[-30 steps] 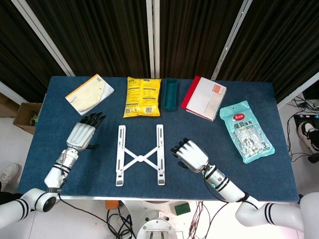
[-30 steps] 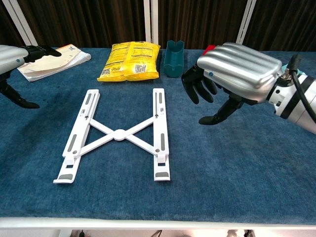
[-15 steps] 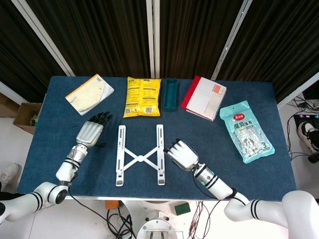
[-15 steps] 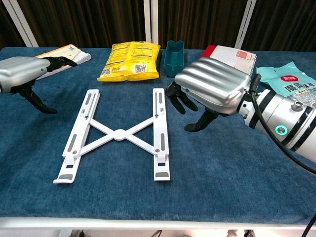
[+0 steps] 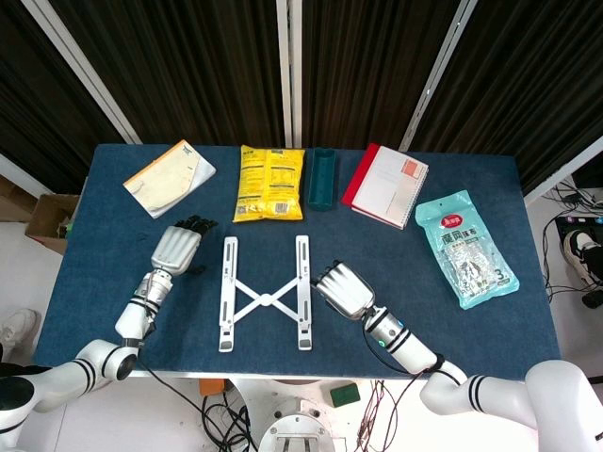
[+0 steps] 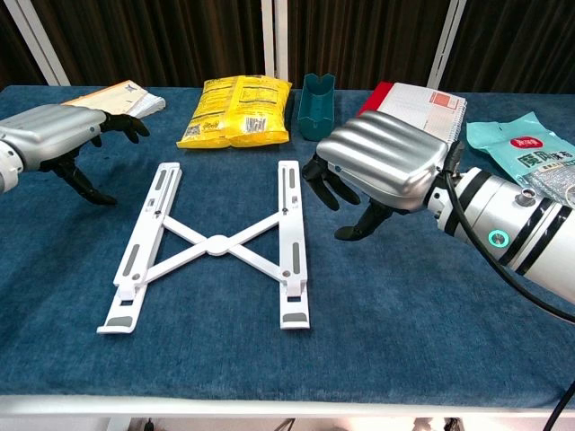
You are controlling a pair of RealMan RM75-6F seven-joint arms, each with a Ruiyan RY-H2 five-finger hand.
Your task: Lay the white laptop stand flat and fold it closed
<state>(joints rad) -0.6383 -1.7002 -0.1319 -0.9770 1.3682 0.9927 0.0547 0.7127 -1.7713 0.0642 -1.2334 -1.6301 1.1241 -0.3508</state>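
Already flat, the white laptop stand (image 5: 265, 294) lies spread in an X on the blue table (image 5: 490, 320), between 2 empty hands. Left hand (image 5: 176, 249) and right hand (image 5: 342, 289) hover just outside its rails, fingers loosely curled, grasping nothing. Uneven pushing would likely skid or twist it instead of folding it, toward the yellow snack bag (image 5: 269, 183)

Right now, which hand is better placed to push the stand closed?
Probably the right hand: its fingers sit just beside the stand, while the left hand is a little further off.
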